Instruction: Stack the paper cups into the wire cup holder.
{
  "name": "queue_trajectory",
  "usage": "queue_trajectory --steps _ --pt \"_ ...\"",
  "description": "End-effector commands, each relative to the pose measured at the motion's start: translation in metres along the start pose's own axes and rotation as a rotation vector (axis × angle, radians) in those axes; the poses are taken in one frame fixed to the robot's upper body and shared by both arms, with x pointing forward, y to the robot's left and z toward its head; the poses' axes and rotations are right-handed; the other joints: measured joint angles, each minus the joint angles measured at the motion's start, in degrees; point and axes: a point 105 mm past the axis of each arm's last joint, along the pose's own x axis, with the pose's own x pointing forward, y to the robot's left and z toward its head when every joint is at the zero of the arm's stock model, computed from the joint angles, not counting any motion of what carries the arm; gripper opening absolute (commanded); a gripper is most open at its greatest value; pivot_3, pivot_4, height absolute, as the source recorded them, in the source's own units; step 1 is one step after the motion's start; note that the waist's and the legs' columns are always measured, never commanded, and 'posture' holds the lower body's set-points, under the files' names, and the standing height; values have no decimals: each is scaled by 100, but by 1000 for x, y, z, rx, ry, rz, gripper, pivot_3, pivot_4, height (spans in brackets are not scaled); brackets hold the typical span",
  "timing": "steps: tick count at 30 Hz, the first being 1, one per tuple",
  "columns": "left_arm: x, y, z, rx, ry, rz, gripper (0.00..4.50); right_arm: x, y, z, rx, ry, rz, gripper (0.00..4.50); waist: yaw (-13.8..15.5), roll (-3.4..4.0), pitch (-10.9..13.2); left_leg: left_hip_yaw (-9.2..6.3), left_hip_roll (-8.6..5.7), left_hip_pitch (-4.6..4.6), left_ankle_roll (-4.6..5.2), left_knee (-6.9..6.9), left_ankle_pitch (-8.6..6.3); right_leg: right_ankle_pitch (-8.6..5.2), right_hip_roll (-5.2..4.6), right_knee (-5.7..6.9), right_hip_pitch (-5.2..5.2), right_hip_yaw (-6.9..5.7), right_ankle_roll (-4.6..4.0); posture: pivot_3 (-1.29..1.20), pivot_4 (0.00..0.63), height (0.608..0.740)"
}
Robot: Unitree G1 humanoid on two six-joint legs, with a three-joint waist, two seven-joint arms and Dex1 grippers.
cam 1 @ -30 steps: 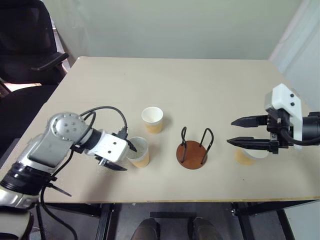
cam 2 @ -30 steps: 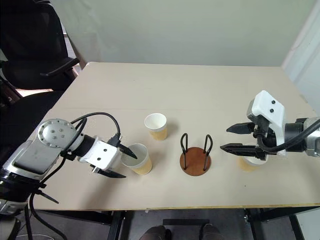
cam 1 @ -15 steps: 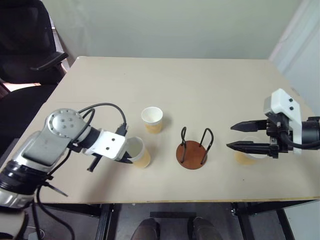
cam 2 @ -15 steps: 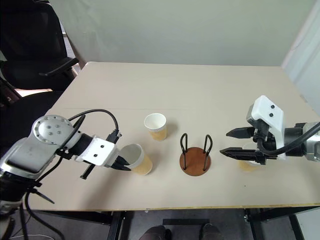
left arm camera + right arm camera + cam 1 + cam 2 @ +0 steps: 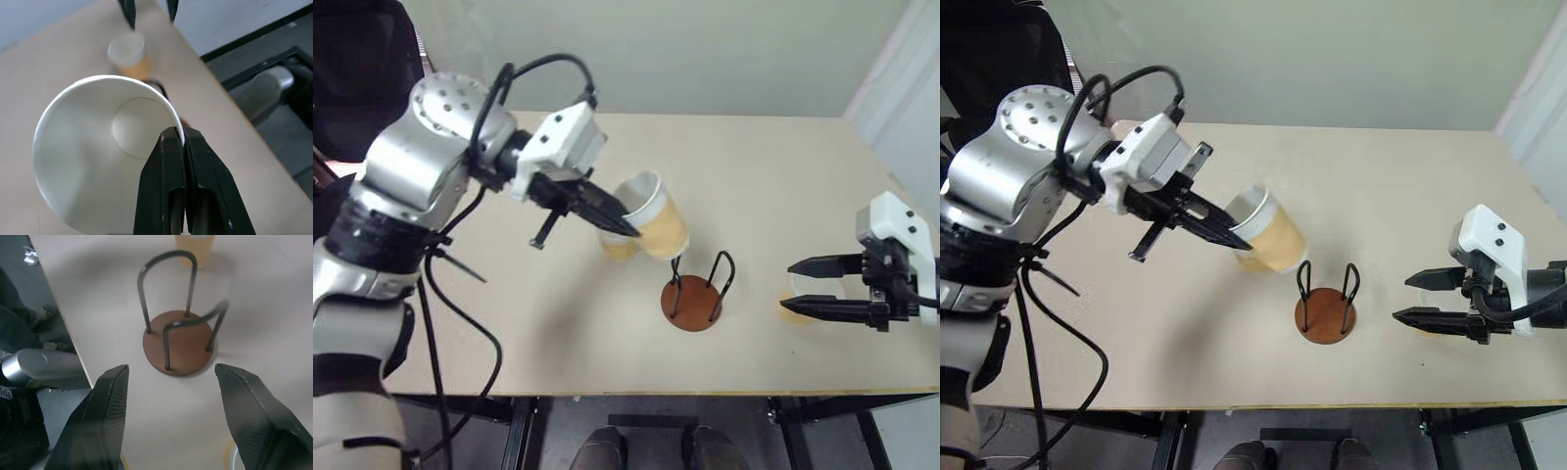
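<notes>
you've got one paper cup (image 5: 1266,231) lifted off the table (image 5: 1381,166), tilted, up and to the left of the wire cup holder (image 5: 1325,302) — the left gripper (image 5: 177,139) has its fingers pinched on the rim. a second cup (image 5: 619,251) sits on the table behind it, mostly hidden. the third cup (image 5: 795,305) stands right of the holder, under the right gripper (image 5: 804,286), whose fingers are spread and hold nothing.

Silver-white arms, black cables
</notes>
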Motion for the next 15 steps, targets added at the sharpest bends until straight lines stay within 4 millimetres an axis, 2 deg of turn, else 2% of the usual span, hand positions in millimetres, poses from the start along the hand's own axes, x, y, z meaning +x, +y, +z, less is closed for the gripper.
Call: queue_trajectory --steps 1,5,9,12,15 --pt "10 10 15 90 -40 -64 24 -9 -1 3 -31 -7 -62 2902 2 0 0 0 0 0 -1 2 1 -4 0 2 1 1 7 0 150 740" --pt "26 15 8 112 -28 -115 24 -9 1 0 -24 -5 -82 2902 10 0 0 4 -1 -2 4 7 -2 -10 0 1 6 1 21 0 150 740" --pt "45 14 -20 156 56 -174 24 -12 2 -2 -15 -3 -110 2902 11 0 0 7 1 -2 7 10 -3 -18 0 2 7 5 37 0 150 740" --pt "61 19 -32 226 86 -188 24 -13 4 -2 -12 -4 -120 2902 38 0 0 11 1 -8 14 23 -7 -22 0 2 9 5 44 0 150 740" --pt "74 21 -34 274 81 -204 24 -12 6 -2 -10 -4 -123 2902 54 0 0 11 0 -14 31 53 -17 -28 0 2 21 3 55 0 150 740"
